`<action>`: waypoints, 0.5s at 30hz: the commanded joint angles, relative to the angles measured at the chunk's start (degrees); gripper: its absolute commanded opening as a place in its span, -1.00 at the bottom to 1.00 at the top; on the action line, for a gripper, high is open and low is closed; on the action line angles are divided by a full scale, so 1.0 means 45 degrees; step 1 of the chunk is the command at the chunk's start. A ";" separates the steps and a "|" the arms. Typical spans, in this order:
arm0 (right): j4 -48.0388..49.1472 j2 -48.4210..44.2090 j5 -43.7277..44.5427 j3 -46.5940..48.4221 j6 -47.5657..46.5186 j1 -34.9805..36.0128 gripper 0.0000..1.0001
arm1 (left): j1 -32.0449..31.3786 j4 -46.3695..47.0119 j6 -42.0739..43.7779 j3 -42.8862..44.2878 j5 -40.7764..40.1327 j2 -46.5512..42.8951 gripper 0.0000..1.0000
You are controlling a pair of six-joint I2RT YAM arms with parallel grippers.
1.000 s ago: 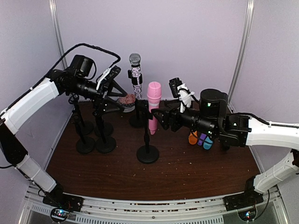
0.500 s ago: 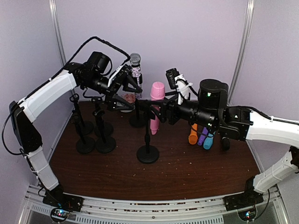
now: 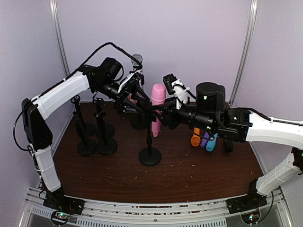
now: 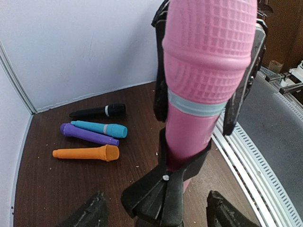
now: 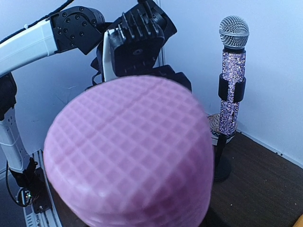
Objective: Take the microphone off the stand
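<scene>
Pale lilac walls closed in a dark brown table (image 3: 199, 175), and everything here is placed from the stand (image 3: 150, 153) at its middle. To the left of the stand the left arm (image 3: 61, 92) stood arched high. To the right of it the right arm (image 3: 270, 130) lay nearly level. In the stand's clip (image 4: 165, 189) sat the pink microphone (image 3: 156, 97), not yet lifted out, its long axis close to upright and leaning a little, head up.

The left claw (image 3: 135, 91) hung just left of the stand's top and a bit behind it. Its fingers (image 4: 94, 213) were open with the stand's clip between their tips, and the pink microphone stood ahead of them, apart. The right claw (image 3: 164, 116) was nearer. Seen from the left wrist, its dark jaws stood one on each side of the pink microphone's upper body, above the clip. Whether they pressed on it or only flanked it could not be told, since its own camera showed only the pink head, close and blurred. By my judgement the right arm was better set to draw the pink microphone up along its axis, out of the clip.

It looked like plastic: bright pink, with a waffle-gridded domed head, a pale band below that and a smooth tapering handle.

Behind the stand a glittery microphone (image 5: 233, 85) stood in its own holder. Right of the stand, flat on the table, lay an orange microphone (image 4: 87, 153), a purple microphone (image 4: 87, 135), a teal microphone (image 4: 102, 128) and a black microphone (image 4: 99, 111).
</scene>
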 commanded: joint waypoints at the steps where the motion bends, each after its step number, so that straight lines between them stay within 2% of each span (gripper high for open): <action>1: 0.0117 -0.0031 -0.0247 0.0250 -0.0097 -0.0044 -0.17 | -0.0148 -0.0144 0.0329 0.0495 0.0244 0.0127 0.45; 7: 0.0306 -0.0125 -0.0370 0.0076 0.0022 -0.0215 -0.27 | -0.0367 -0.0229 0.0550 0.0438 0.0319 0.0213 0.37; 13: 0.0167 -0.0169 -0.0490 -0.0064 -0.0250 -0.0267 -0.31 | -0.0501 -0.1177 0.1226 0.0896 0.0040 0.0545 0.26; 15: 0.0047 -0.0185 -0.0437 -0.0072 -0.0374 -0.0284 -0.33 | -0.0491 -0.1296 0.1328 0.1021 -0.0019 0.0610 0.17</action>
